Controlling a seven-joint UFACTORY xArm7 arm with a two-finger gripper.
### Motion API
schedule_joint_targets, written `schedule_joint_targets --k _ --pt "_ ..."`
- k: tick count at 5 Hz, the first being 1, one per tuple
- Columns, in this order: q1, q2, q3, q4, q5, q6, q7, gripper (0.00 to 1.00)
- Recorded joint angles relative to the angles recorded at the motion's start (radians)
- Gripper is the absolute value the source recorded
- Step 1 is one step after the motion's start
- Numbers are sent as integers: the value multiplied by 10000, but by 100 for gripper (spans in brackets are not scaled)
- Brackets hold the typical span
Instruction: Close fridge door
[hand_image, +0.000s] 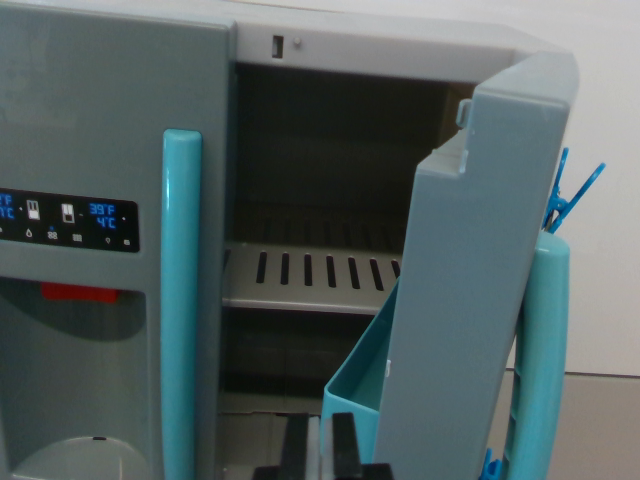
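A grey toy fridge fills the wrist view. Its right door (480, 290) stands partly open, swung out toward me, with a teal handle (540, 360) on its outer face and a teal bin (360, 385) on its inner side. The left door (100, 150) is shut, with a teal handle (180, 300) and a blue-lit display (68, 220). Inside the open compartment a slotted grey shelf (310, 275) shows. My gripper (320, 450) sits at the bottom edge, its black fingers close together with a thin pale strip between them, just left of the open door's bottom.
A blue clip (570, 195) pokes out behind the open door's top right. A white wall (610, 120) lies beyond, and a grey floor (600, 430) at lower right. A red label (78, 292) and a dispenser recess (80, 400) mark the left door.
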Motion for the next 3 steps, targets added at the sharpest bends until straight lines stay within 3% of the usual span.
schedule_joint_targets --k 1,2,3 --pt "0 0 0 0 0 0 0 100" --pt "0 0 -227 0 0 0 0 100" --pt "0 0 -227 0 0 0 0 100"
